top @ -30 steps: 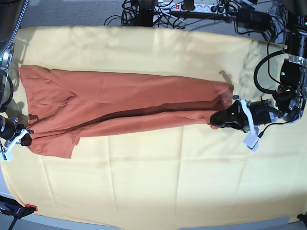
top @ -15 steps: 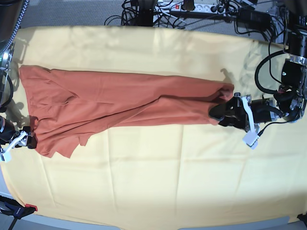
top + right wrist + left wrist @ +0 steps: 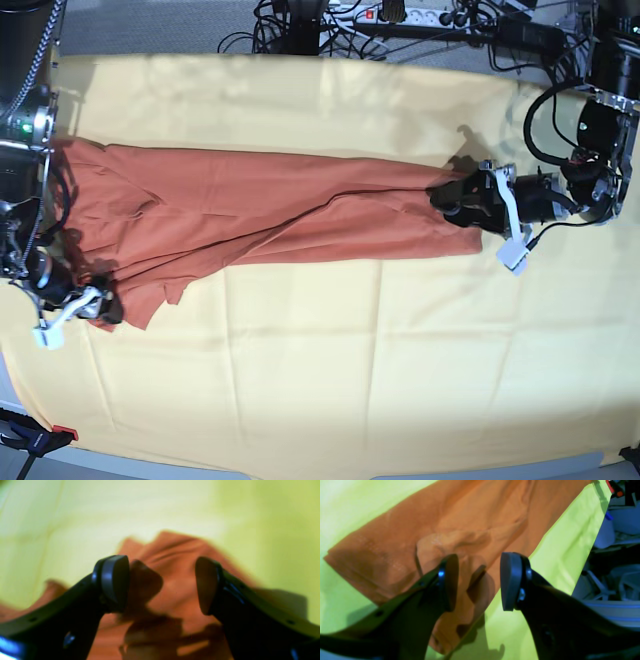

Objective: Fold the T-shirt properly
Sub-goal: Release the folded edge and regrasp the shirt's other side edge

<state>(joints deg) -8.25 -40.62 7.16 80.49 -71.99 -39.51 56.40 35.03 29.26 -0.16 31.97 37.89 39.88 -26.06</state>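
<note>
The rust-orange T-shirt (image 3: 260,215) lies long on the yellow cloth (image 3: 350,350); left gripper (image 3: 478,581) and right gripper (image 3: 161,585) fingers spread wide, holding nothing.

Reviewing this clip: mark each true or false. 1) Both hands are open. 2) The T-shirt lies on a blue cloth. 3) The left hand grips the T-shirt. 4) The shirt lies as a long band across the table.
1) True: the left hand and the right hand both show parted pads.
2) False: the T-shirt lies on a pale yellow cloth.
3) False: its pads stand apart above the fabric, nothing pinched.
4) True.
</note>
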